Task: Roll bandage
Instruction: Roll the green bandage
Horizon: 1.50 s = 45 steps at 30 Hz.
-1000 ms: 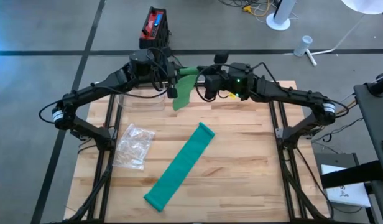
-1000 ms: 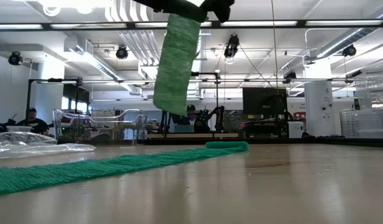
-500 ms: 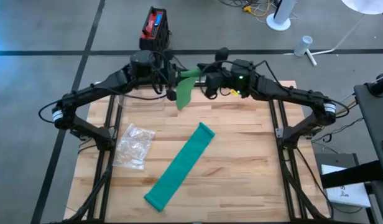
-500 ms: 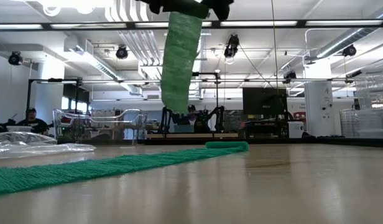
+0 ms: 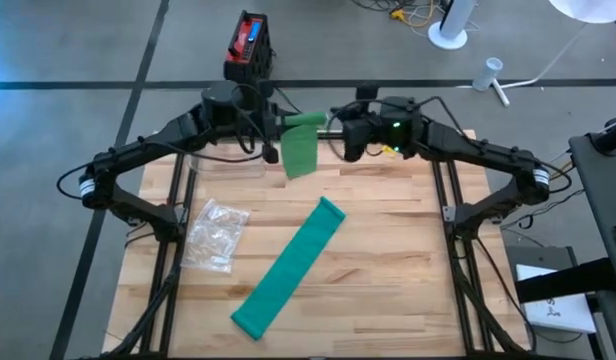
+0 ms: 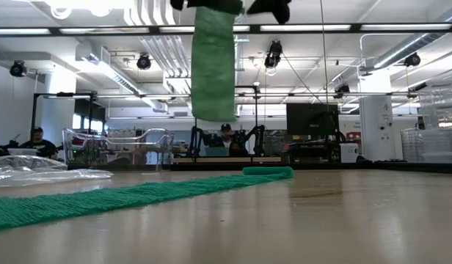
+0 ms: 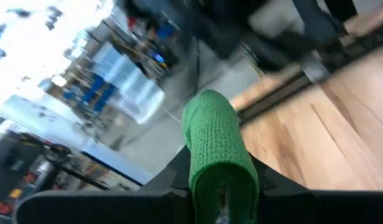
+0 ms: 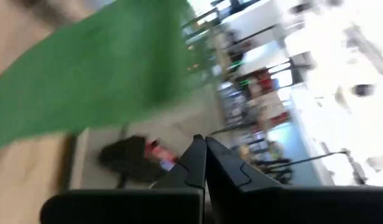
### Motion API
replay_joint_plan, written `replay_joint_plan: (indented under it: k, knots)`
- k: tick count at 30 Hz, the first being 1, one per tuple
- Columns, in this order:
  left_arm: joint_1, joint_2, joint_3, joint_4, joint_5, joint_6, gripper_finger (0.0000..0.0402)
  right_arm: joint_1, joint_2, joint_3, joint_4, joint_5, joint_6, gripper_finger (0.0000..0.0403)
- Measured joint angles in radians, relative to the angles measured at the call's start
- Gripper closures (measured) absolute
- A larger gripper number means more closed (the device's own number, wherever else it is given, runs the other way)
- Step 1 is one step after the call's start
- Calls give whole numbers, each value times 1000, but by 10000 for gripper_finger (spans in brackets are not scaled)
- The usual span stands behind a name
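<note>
A green bandage (image 5: 301, 152) hangs high above the table's far middle, its lower end clear of the wood in the low view (image 6: 213, 66). My left gripper (image 5: 280, 128) is shut on its upper end, which shows as a rounded green wad in the left wrist view (image 7: 213, 137). My right gripper (image 5: 335, 125) is level and shut just right of that upper end. Its closed fingertips (image 8: 205, 149) hold nothing between them, and the bandage (image 8: 98, 81) shows beyond them. A second green bandage strip (image 5: 288, 265) lies flat on the table. My left gripper pinches the bandage's upper end (image 7: 221, 177) between its two fingers, where the cloth is bunched in several layers. The fingers come nearly level from the table's left. The rest hangs slack below them, clear of the table. My right gripper: I cannot tell whether it touches the bandage.
A crumpled clear plastic bag (image 5: 216, 235) lies at the table's left. A clear container (image 5: 223, 160) stands at the far left under the left arm. The flat strip (image 6: 138, 194) runs slantwise across the table's middle toward the near edge.
The hanging bandage has swung from slanted to straight down, and its lower end has risen, so the hanging part is shorter. My left gripper has rolled about its own axis with the cloth. My right gripper has drawn back a little toward the table's right.
</note>
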Motion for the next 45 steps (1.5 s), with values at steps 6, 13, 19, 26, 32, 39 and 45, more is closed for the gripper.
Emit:
replay_joint_plan:
  k: [6,13,19,26,32,39,45]
  knots:
    - [-10,-3,0,-16,4,131,351,-2,-18,-1,74,-88,47,403]
    - [-43,0,-1,-15,1,257,351,2,27,-1,76,-264,110,403]
    - [-55,-10,-2,-32,1,249,352,0,29,-1,-37,-98,72,403]
    - [-55,-13,-1,-41,1,335,351,2,-10,-1,-51,-39,42,403]
    - [-57,21,-1,-52,1,529,351,0,-8,-1,64,-318,109,403]
    - [-74,38,-1,-51,-84,776,351,2,55,0,60,-377,136,403]
    - [-92,38,-4,-48,-177,819,351,4,65,1,-44,-211,119,403]
